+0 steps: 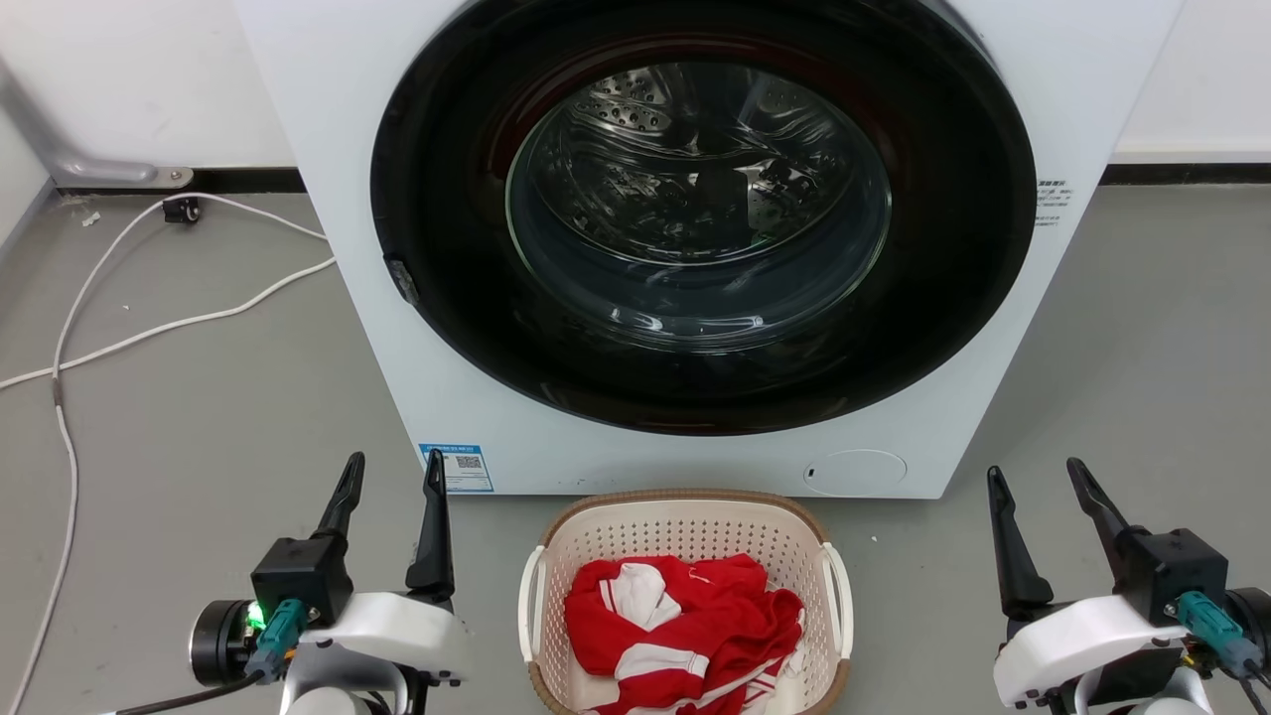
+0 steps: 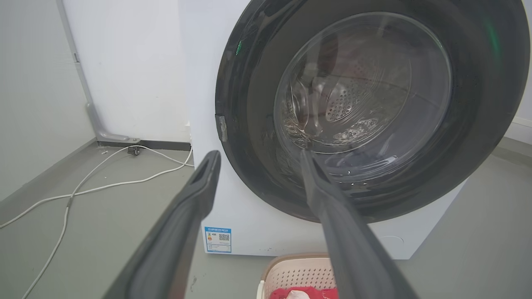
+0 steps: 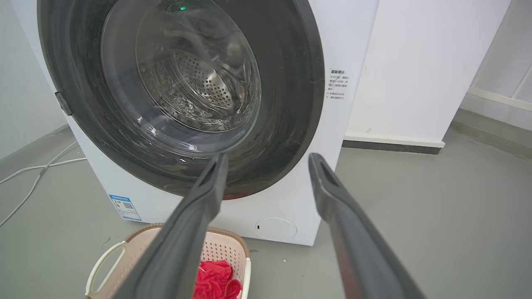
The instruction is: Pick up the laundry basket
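Cream-white perforated plastic laundry basket (image 1: 685,528), rounded-rectangular with a brown woven-look rim. It stands upright on the grey floor (image 1: 199,427), just in front of the white front-loading washing machine (image 1: 328,109) and centred below its round dark-framed glass door (image 1: 695,209). The door appears closed, and the steel drum is visible through the glass. The basket has 2 white side handles (image 1: 531,606), 1 on each side. Inside lies a crumpled red-and-white garment (image 1: 685,621), heaped toward the near end.

Left claw (image 1: 394,462): lower left of the head view, 2 long dark fingers spread apart with nothing between them. It is to the basket's left and not touching it. In the left wrist view the same claw (image 2: 259,155) is spread wide and points at the washer door. The basket's (image 2: 297,272) far rim sits at the bottom edge, partly behind 1 finger.

Right claw (image 1: 1036,472): lower right of the head view, fingers likewise spread and empty. It is well off to the basket's right, farther from it than the left claw. In the right wrist view the claw (image 3: 269,158) gapes wide. The basket (image 3: 106,265) is at lower left, partly hidden by 1 finger, with red cloth showing.

Also noted: a white cable (image 1: 179,323) loops across the floor left of the washer. A small blue label sticker (image 1: 457,467) sits at the lower left corner of the washer front.
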You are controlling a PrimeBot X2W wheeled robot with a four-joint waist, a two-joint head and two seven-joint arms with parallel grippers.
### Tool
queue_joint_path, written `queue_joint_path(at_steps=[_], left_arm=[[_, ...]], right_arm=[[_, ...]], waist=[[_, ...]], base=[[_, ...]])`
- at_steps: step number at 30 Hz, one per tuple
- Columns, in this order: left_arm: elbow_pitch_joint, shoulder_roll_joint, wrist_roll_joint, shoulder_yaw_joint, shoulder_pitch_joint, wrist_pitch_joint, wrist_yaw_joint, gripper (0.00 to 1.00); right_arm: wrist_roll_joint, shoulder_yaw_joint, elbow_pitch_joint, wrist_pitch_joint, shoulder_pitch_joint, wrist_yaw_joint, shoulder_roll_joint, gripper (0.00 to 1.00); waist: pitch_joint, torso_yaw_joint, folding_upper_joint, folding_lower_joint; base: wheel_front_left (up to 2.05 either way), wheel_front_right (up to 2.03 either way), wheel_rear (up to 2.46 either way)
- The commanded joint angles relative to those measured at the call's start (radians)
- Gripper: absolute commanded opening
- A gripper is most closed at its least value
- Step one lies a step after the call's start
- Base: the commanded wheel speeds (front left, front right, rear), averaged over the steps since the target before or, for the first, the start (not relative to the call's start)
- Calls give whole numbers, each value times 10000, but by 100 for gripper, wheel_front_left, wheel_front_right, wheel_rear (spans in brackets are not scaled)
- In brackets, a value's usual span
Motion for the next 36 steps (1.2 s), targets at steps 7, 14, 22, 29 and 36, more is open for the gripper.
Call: queue_joint_path(at_steps=[7, 14, 22, 29, 36], left_arm=[[69, -1, 630, -3, 5, -195, 40, 100], [145, -33, 1100, 42, 19, -344, 60, 100], [223, -73, 970, 158, 61, -336, -6, 100], [267, -93, 960, 200, 85, -321, -48, 100], [292, -113, 1013, 227, 90, -321, -69, 100]], right_arm=[[-530, -2, -67, -140, 125, -4, 39, 100], [-964, 32, -42, -241, 93, -5, 45, 100], [-661, -45, 72, -265, 83, -5, 44, 100], [-601, -89, 146, -306, 50, -5, 44, 100], [-568, -100, 229, -291, -22, -5, 44, 100]], waist=[[-27, 14, 0, 0], [-9, 21, 0, 0], [-9, 16, 0, 0], [-10, 8, 0, 0], [-7, -12, 0, 0]], base=[[0, 0, 0], [0, 0, 0], [0, 0, 0], [0, 0, 0], [0, 0, 0]])
